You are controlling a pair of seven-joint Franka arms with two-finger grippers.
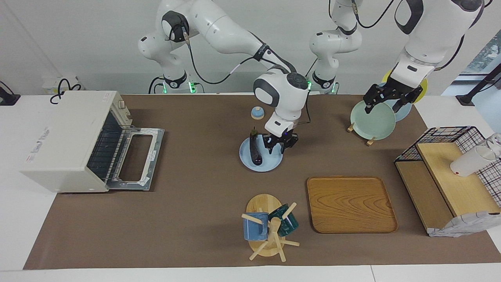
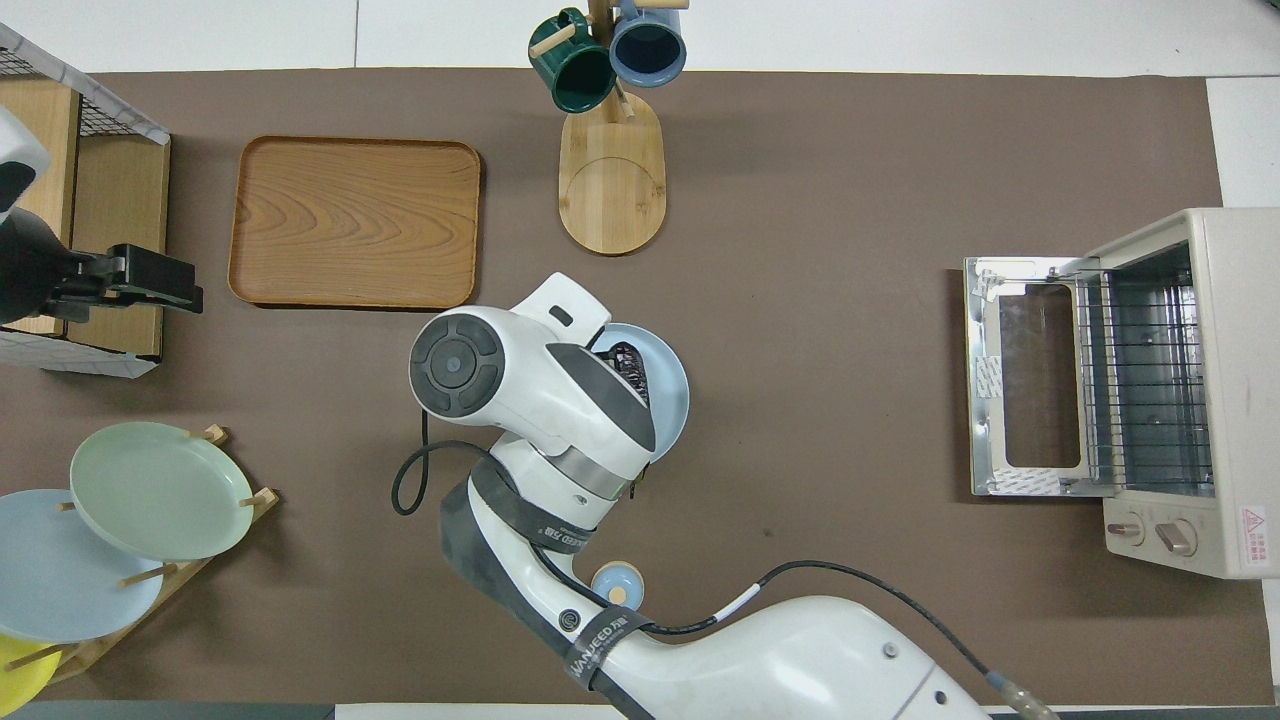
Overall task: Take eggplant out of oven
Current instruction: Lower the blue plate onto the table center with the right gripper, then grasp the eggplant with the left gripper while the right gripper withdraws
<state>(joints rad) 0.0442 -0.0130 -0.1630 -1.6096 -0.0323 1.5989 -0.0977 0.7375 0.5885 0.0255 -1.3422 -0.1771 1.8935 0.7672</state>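
The eggplant (image 1: 255, 148) lay on a light blue plate (image 1: 270, 163) at the centre of the facing view, well apart from the oven (image 1: 66, 141) at the left edge, whose door (image 1: 135, 158) hung open. The right gripper (image 1: 279, 143) hovered over the plate just beside the eggplant, its fingers parted and holding nothing. In the overhead view the right arm's wrist (image 2: 520, 385) covered most of the eggplant. The left gripper (image 1: 385, 101) waited at the upper right, high up by the wooden shelf, fingers spread apart.
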